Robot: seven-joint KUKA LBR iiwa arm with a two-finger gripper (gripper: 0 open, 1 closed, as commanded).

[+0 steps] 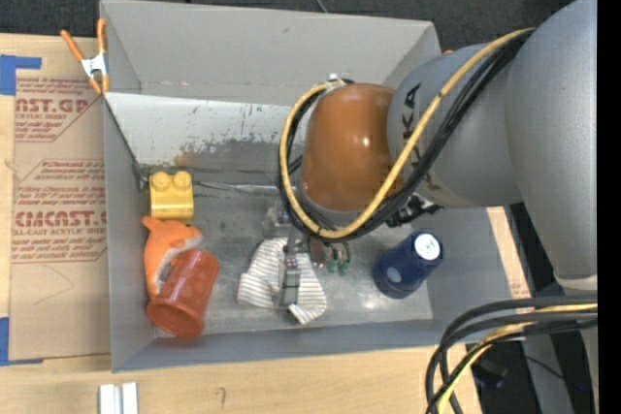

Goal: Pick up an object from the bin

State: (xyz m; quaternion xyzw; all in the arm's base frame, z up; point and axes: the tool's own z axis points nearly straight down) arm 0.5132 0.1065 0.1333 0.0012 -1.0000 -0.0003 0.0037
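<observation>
One tool (291,286) over striped cloth (258,278), ctr of bin (243,126).

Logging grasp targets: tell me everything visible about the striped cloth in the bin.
The striped cloth is a small soft rag with grey-and-white stripes, crumpled in folds on the bin floor near the front wall, mid-bin. The gripper is down over its middle, hiding part of it; whether it grips the cloth cannot be told. The cloth lies apart from the orange cup on the view's left and the blue bottle on its right.

1 overhead camera, close above bin (262,63), perhaps slightly tilted
</observation>
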